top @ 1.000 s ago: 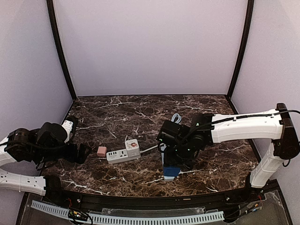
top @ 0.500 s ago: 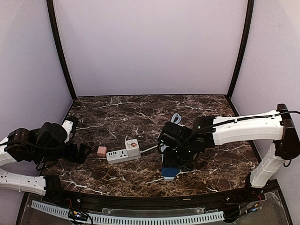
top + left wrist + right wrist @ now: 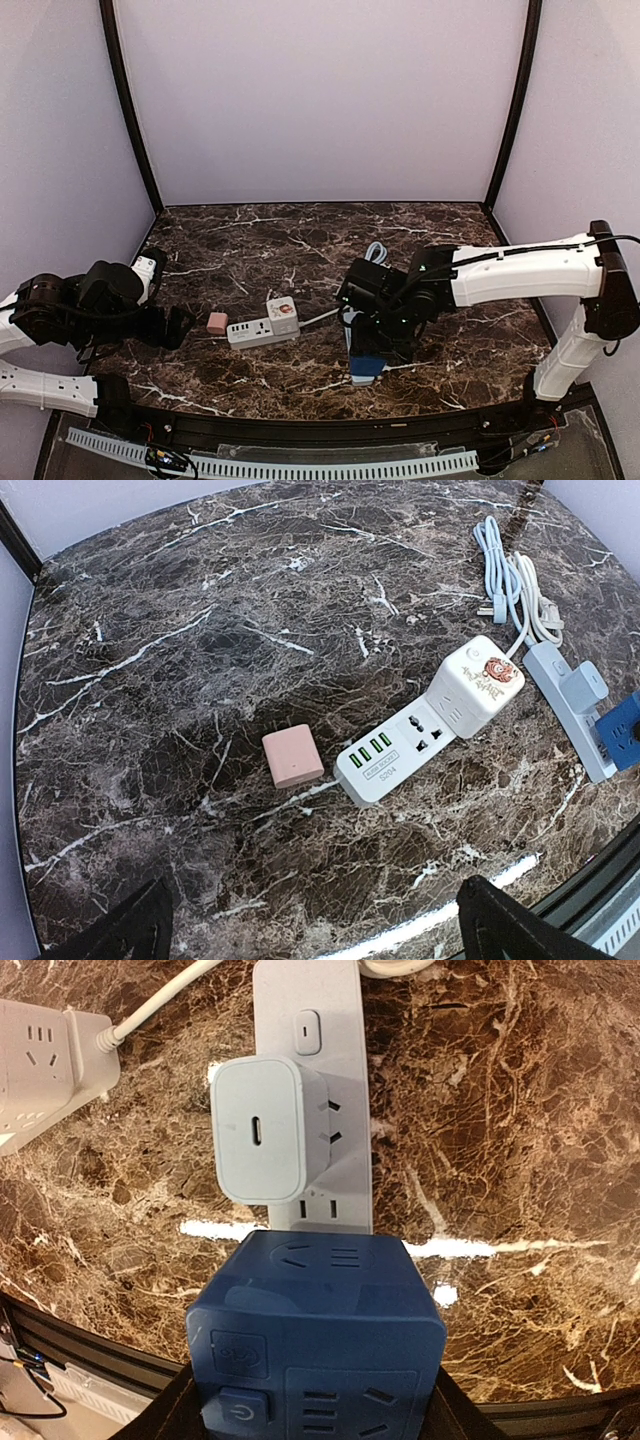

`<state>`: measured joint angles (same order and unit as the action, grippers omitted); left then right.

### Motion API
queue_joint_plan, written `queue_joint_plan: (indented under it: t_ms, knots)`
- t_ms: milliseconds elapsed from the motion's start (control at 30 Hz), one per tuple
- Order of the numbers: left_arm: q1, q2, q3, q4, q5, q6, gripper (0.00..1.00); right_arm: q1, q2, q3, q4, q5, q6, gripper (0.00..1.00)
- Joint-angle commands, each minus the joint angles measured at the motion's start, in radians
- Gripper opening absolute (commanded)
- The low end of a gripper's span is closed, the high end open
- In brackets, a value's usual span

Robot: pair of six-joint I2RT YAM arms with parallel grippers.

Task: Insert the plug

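— Where was the plug when you paused?

— Bottom of my right wrist view. The right gripper [image 3: 315, 1405] had a finger clamped on either side of the blue cube adapter [image 3: 315, 1330]. Just above it in the frame lay the pale power strip [image 3: 345, 1060], with free sockets showing below a white charger [image 3: 258, 1130] plugged into it.

— Which step, then?

— Lining up, I judged, and not seated. Next I needed to square the cube over those free sockets and press straight down. Its prongs were hidden from me.

— And the left?

— The left gripper [image 3: 325, 925] was spread wide and held nothing. The pink adapter [image 3: 292, 760] and the white power strip [image 3: 430, 735] lay farther up its frame.
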<state>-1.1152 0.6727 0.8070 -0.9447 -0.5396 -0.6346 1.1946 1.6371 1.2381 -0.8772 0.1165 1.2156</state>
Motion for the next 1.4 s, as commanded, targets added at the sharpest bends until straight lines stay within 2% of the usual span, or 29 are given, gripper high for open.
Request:
queue_joint_plan:
  t_ms: [0, 200, 700, 967, 1367]
  knots:
    - [0.003, 0.001, -0.003, -0.035, -0.005, -0.006, 1.0, -0.011, 0.051, 0.027, -0.064, 0.028, -0.029, 0.0]
    - [0.002, 0.001, -0.003, -0.036, -0.005, -0.006, 1.0, 0.01, 0.119, 0.092, -0.13, 0.038, -0.055, 0.0]
    - [0.003, 0.006, -0.002, -0.035, -0.004, -0.004, 1.0, 0.014, 0.213, 0.105, -0.162, 0.009, -0.091, 0.0]
    - [0.003, 0.008, -0.002, -0.035, -0.005, -0.005, 1.0, 0.017, 0.256, 0.1, -0.131, -0.015, -0.107, 0.0]
    - [0.002, -0.003, -0.001, -0.04, -0.012, -0.009, 1.0, 0.023, 0.296, -0.009, -0.021, -0.07, -0.078, 0.0]
